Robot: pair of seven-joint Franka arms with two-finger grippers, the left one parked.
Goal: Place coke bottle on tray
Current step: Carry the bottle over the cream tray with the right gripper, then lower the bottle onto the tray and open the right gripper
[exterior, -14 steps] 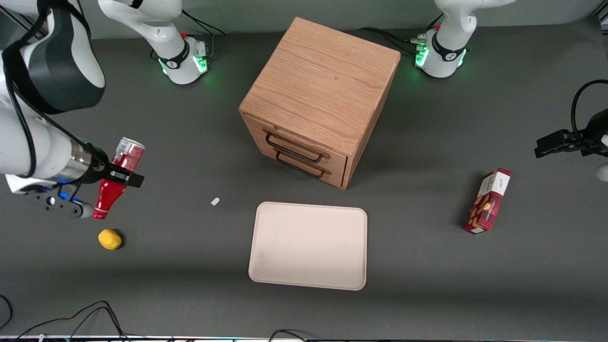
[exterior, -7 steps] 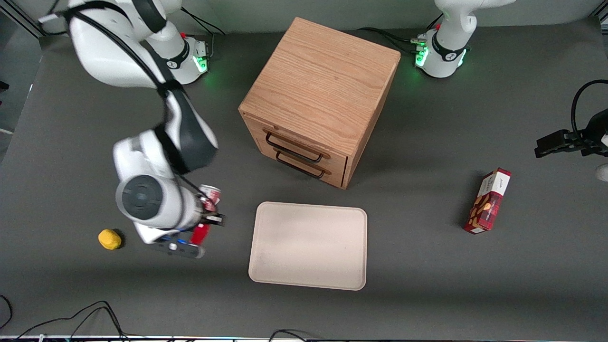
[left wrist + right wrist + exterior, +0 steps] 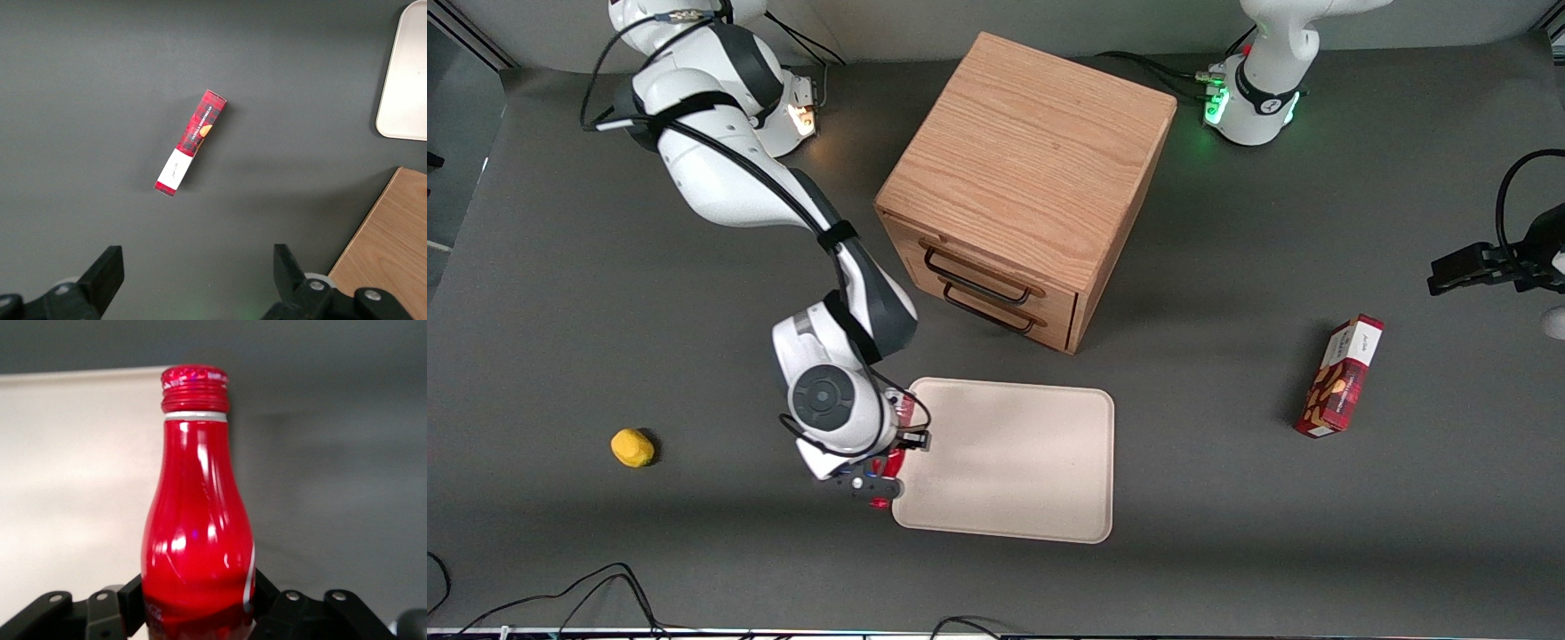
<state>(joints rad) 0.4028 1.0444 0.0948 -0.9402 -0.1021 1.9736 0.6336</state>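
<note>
Cables (image 3: 543,600) trail along the bottom edge of the front view, nearest the camera, on the dark grey surface (image 3: 1227,551). Next up is the tray (image 3: 1032,480), pale beige w/ rounded corners & low rim, lying flat at lower centre of the frame. The gripper (image 3: 889,462) hangs over the tray's edge toward the working arm's end, approx. above the near corner on that side. Its fingers are clamped on the coke bottle (image 3: 894,440); in front view only slivers of red show under the white wrist housing. The right wrist view gives it clearly: coke bottle (image 3: 197,540) held by its wide body between the black fingers (image 3: 130,600), neck & red cap pointing away from the wrist, white ring just under the cap. In that view the cap sits right over the line where the tray (image 3: 73,487) meets bare surface, so the bottle straddles the tray edge, held above it, not set down.

At lower left of the front frame a small yellow object (image 3: 632,447) sits alone, well apart from the tray. At right of frame, toward the parked arm's end, a red snack box (image 3: 1340,376) lies on the surface; left wrist view shows the same snack box (image 3: 191,142) lying flat, w/ a corner of the tray (image 3: 407,80) at that frame's upper right.

Farther from the camera than the tray, upper centre: a wooden drawer cabinet (image 3: 1032,169), two drawers w/ dark handles, both shut, turned at an angle.
</note>
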